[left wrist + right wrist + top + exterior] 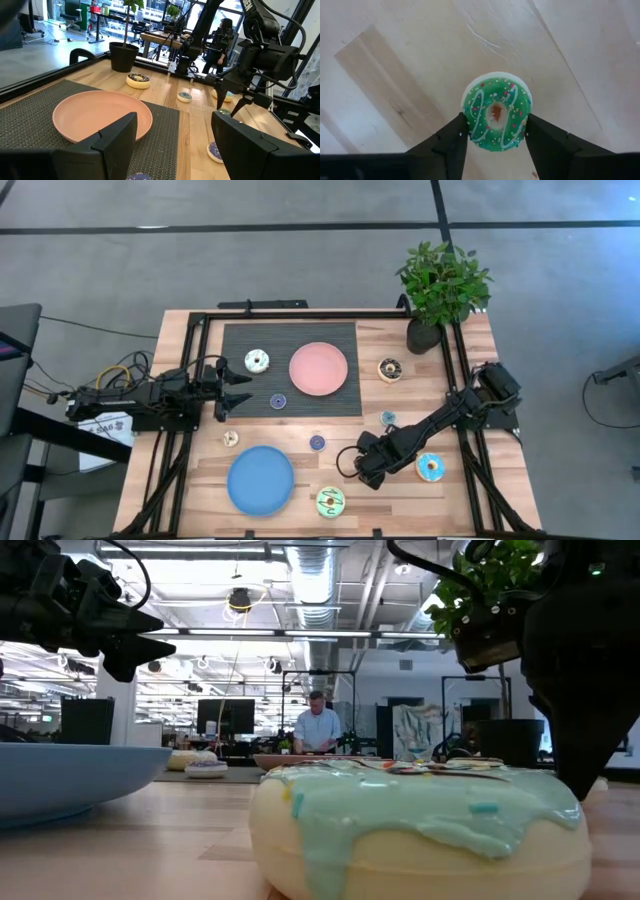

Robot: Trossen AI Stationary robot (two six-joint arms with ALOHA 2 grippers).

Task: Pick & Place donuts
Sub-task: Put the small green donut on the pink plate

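"What kind of place was it?"

"A big open office or lab. There were ceiling pipes (320, 560), monitors (225, 715), desks (160, 37), and a person (320, 728) working far behind the wooden table (440, 370)."
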